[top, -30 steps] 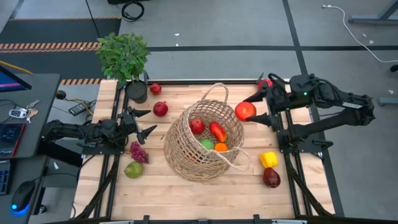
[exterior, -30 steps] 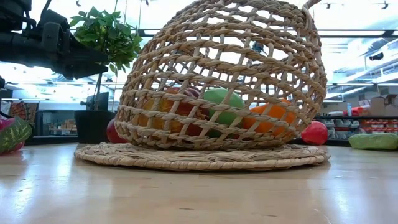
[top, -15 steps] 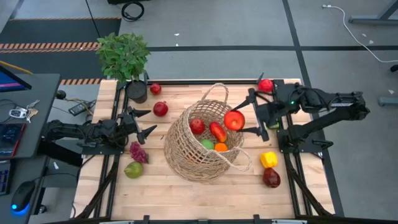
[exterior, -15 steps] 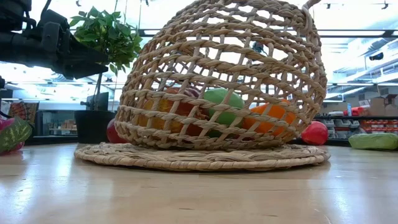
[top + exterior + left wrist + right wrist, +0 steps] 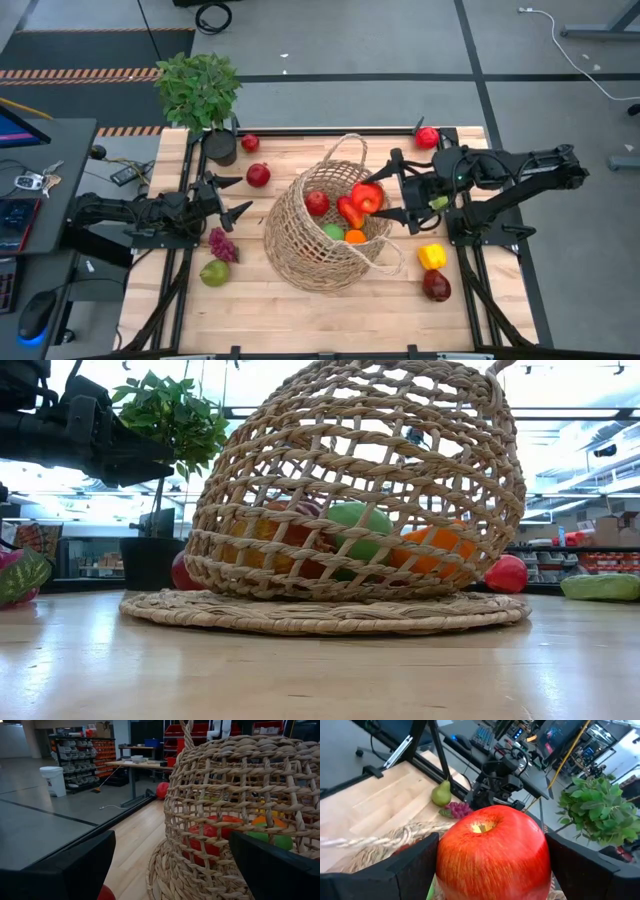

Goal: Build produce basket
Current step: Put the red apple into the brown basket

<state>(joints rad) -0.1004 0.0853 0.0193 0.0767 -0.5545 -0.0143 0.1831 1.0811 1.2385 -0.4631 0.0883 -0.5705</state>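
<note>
Right gripper [image 5: 378, 199] — jaws clamped on a shiny round red apple [image 5: 366, 196] — hangs over the tan woven wicker basket [image 5: 300, 240] at its three o'clock rim, while the left gripper [image 5: 232, 197], jaws apart, waits at nine o'clock.

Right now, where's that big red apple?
From above, the red apple sits between the right gripper fingers over the basket opening, right of centre.
</note>
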